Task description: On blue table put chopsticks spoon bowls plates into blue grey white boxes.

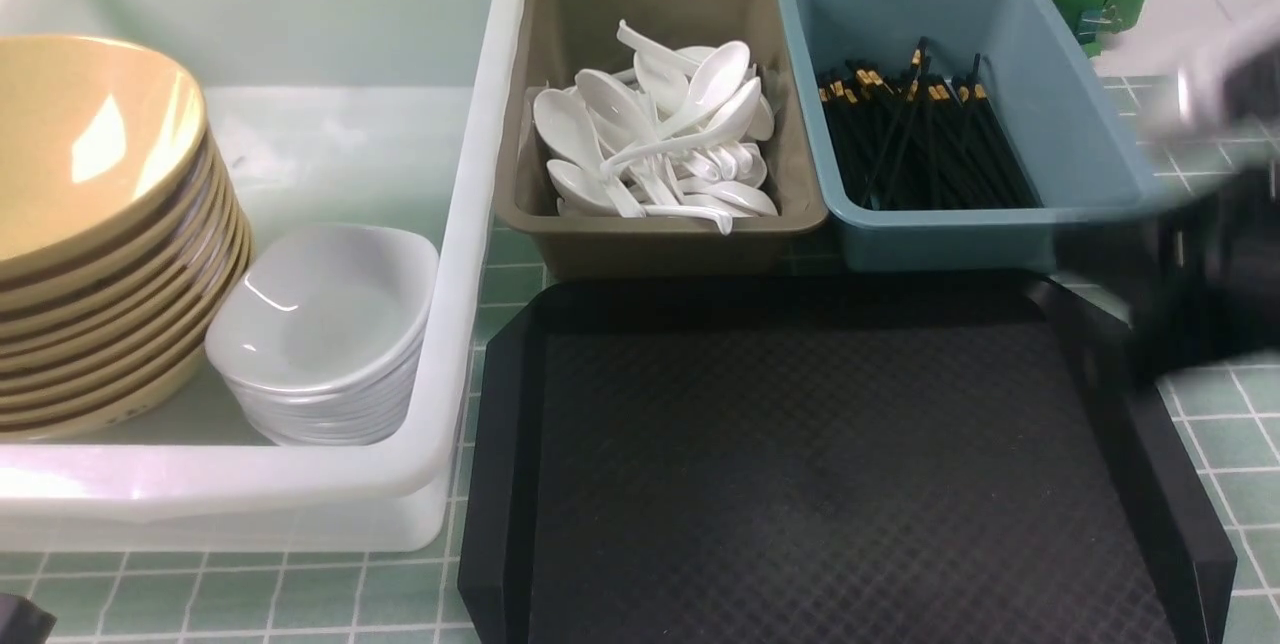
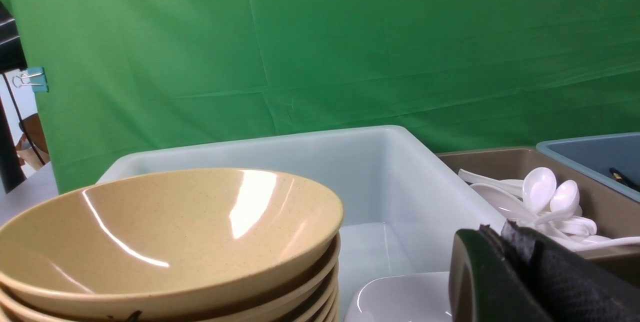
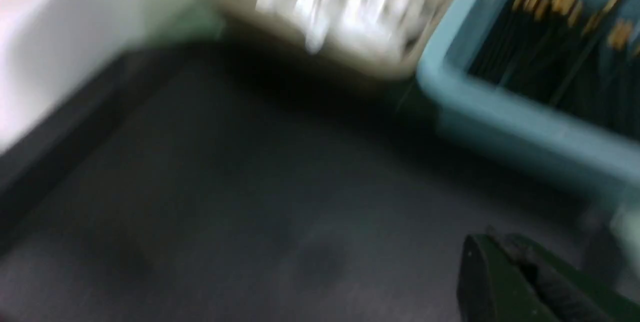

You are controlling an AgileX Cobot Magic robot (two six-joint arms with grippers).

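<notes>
A stack of tan bowls (image 1: 90, 224) and a stack of white plates (image 1: 325, 334) sit inside the big white box (image 1: 480, 224) on the left. Several white spoons (image 1: 660, 134) lie heaped in the grey-brown box (image 1: 570, 34). Black chopsticks (image 1: 920, 139) with gold bands fill the blue box (image 1: 1060, 124). In the left wrist view my left gripper (image 2: 492, 234) hovers shut and empty beside the bowls (image 2: 165, 232). My right gripper (image 3: 492, 242) is shut on nothing above the black tray (image 3: 250, 187), and its arm (image 1: 1215, 254) is a blur at the right edge.
The flat black tray (image 1: 800, 464) lies in front of the two small boxes with nothing on it. The tiled blue table (image 1: 1230, 424) shows to the right of the tray. A green cloth (image 2: 350, 37) hangs behind the boxes.
</notes>
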